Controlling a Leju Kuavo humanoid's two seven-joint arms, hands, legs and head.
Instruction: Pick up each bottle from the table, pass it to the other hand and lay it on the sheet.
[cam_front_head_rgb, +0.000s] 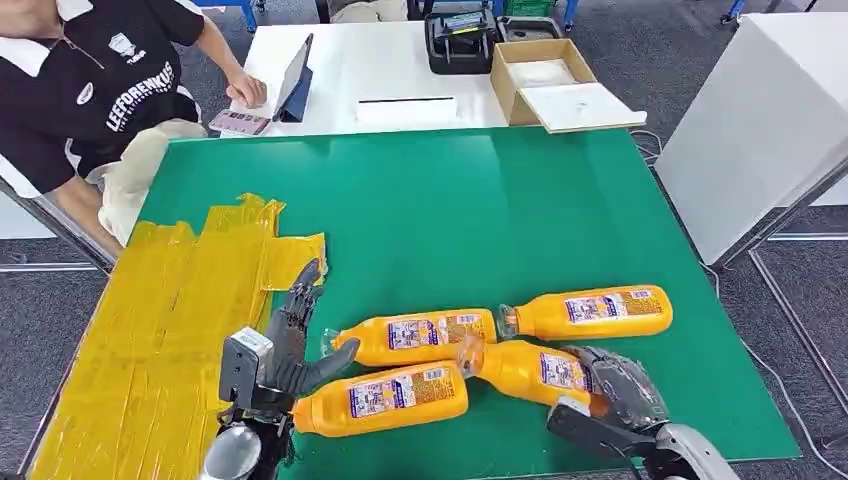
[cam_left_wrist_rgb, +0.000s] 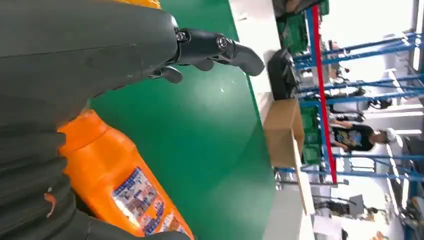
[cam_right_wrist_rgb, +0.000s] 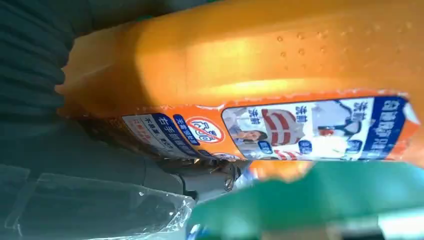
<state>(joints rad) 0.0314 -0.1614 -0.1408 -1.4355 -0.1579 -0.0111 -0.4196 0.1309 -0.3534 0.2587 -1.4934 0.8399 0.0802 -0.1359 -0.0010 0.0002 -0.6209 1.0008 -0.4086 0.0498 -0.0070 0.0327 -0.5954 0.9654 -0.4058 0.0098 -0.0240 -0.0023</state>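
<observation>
Four orange plastic bottles with printed labels lie on their sides near the front edge of the green surface (cam_front_head_rgb: 480, 210). They are flat-sided and taper to a clear cap. The front left bottle (cam_front_head_rgb: 385, 397) lies just beside the left hand (cam_front_head_rgb: 290, 345), whose dark fingers are spread and hold nothing; the thumb points toward that bottle. Behind it lies the middle bottle (cam_front_head_rgb: 420, 335), and the far right bottle (cam_front_head_rgb: 590, 312) lies toward the right edge. The right hand (cam_front_head_rgb: 618, 385) wraps the base of the front right bottle (cam_front_head_rgb: 535, 370), which rests on the surface; the right wrist view shows its glossy, dimpled wall and label close against the hand. A wrinkled yellow sheet (cam_front_head_rgb: 170, 340) covers the left edge. On the white table behind, an open cardboard box (cam_front_head_rgb: 540, 75) holds white packing.
</observation>
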